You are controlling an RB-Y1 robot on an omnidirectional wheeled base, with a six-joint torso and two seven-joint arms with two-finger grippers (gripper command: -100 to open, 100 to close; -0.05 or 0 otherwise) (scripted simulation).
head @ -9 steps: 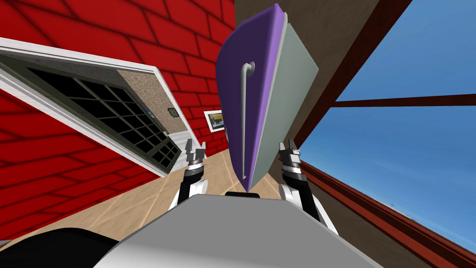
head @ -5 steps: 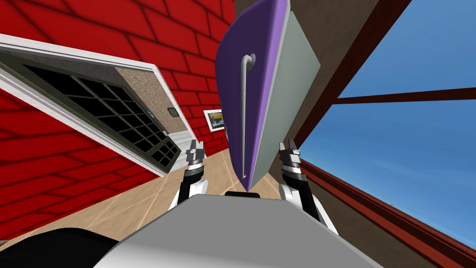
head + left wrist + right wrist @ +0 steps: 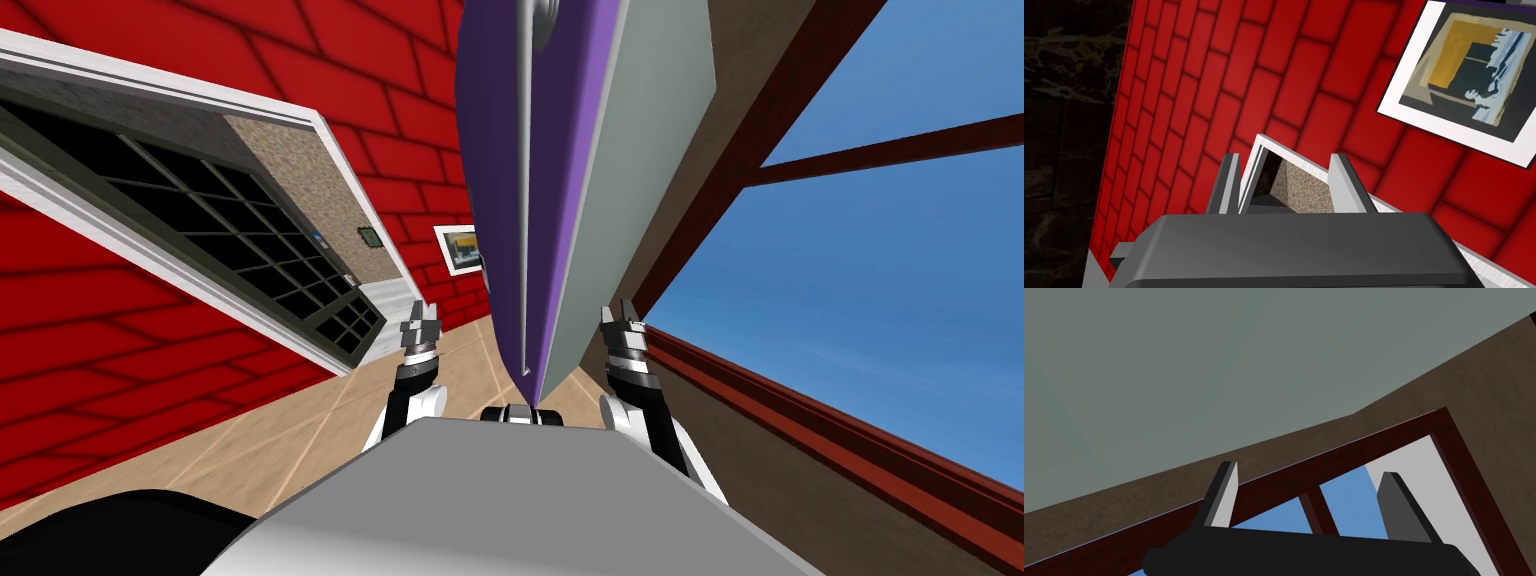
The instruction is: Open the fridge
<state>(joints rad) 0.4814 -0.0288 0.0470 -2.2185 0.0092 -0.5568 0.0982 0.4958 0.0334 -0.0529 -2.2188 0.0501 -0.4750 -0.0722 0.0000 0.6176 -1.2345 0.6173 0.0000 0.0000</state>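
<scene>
A red brick wall (image 3: 150,330) and a wide window (image 3: 880,300) full of blue sky flank the purple-fronted fridge (image 3: 495,150), which rises directly ahead of the robot on the tan floor (image 3: 300,440), its door closed. The fridge's long grey handle (image 3: 525,200) runs up the door face, and its plain grey side panel (image 3: 1224,363) faces the right arm. A white-framed opening with dark gridded panes (image 3: 250,250) is set in the brick wall to the left, and a small framed picture (image 3: 1464,75) hangs beside the fridge. The left gripper (image 3: 421,322) is raised left of the door, its fingers partly spread and holding nothing. The right gripper (image 3: 622,320), on the other side of the fridge, is spread wide and equally empty.
</scene>
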